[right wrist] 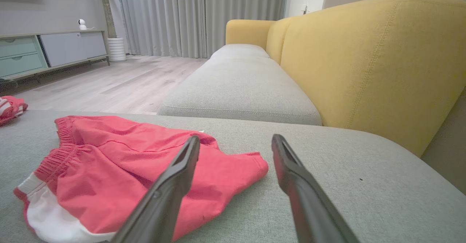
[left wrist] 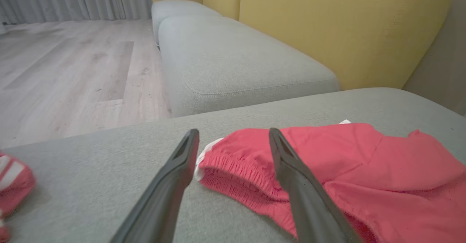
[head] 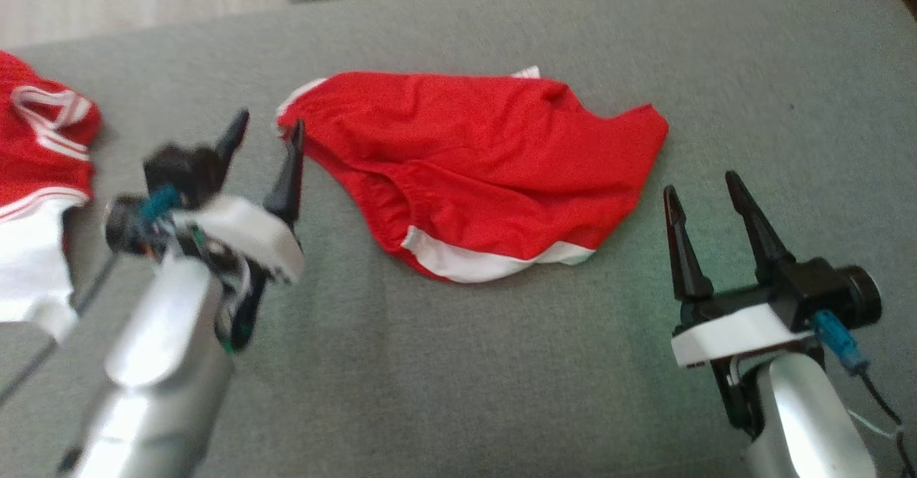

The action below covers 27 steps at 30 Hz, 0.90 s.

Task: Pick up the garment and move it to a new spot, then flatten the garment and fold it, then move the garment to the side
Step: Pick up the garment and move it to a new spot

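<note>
Red cloth with white trim lies on the grey sofa cushion (head: 501, 378) in front of me. That is the garment (head: 473, 170), a pair of shorts. It is spread out but rumpled, with the elastic waistband toward my left and a white band along the near edge. It sits roughly in the middle of the cushion, between my two hands.

My left gripper (head: 271, 120) is at the garment's left end, and its two dark fingers are spread apart with nothing between them. The inner fingertip is right beside the white-edged corner of the waistband, but I cannot tell whether it touches. From my left wrist, that gathered waistband corner shows in the gap between my fingers. In the head view this hand looks blurred.

My right gripper (head: 701, 183) is low over bare cushion, just off the garment's right end and apart from it. Its fingers are also spread wide and hold nothing.

At the far left of the cushion lies a second piece of clothing (head: 39, 148), red with white stripes, well apart from the garment. Behind the cushion are a yellow backrest (left wrist: 327, 28), a pale wooden floor (left wrist: 72, 71) and grey curtains (right wrist: 200, 17).
</note>
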{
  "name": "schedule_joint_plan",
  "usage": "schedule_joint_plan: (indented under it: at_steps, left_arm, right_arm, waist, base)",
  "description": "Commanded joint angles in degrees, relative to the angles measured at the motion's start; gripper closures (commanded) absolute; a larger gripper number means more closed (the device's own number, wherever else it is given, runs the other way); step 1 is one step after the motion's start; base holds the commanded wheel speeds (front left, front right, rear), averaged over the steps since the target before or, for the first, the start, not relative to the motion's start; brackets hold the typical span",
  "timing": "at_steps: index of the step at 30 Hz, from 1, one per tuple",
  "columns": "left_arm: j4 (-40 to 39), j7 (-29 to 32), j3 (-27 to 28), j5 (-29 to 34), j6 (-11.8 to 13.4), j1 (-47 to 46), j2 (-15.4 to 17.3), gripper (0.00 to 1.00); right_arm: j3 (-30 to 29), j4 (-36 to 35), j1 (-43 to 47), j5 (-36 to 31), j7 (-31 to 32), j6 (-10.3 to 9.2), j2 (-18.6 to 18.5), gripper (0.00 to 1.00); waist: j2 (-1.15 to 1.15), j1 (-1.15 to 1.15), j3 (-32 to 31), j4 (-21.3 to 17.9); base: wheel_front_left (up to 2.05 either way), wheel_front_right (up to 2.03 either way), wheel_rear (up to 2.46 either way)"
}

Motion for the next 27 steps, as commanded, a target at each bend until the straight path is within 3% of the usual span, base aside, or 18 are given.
schedule_joint_plan:
  at_steps: [1,17,27]
  left_arm:
    - [-2.89,-1.66,1.20,0.45,0.66,0.67,1.30,0.00]
    - [-16.88,-11.04,1.96,-0.64,10.63,27.11,-2.10,0.00]
    - [-22.03,-11.99,4.14,-1.57,13.75,35.21,-2.01,0.00]
  right_arm:
    - [0.87,-1.37,0.43,-0.53,-0.63,0.44,-0.20,0.00]
    - [-0.96,-0.58,8.69,-0.84,-0.57,0.44,-0.20,0.00]
    - [0.50,-0.93,12.05,1.53,-0.39,0.44,-0.20,0.00]
  waist:
    - [0.00,0.01,-3.20,2.49]
    - [0.00,0.01,-13.07,6.74]
    - [0.00,0.01,-14.00,6.47]
  base:
    - [0.00,0.00,0.00]
    - [0.00,0.00,0.00]
    - [0.00,0.00,0.00]
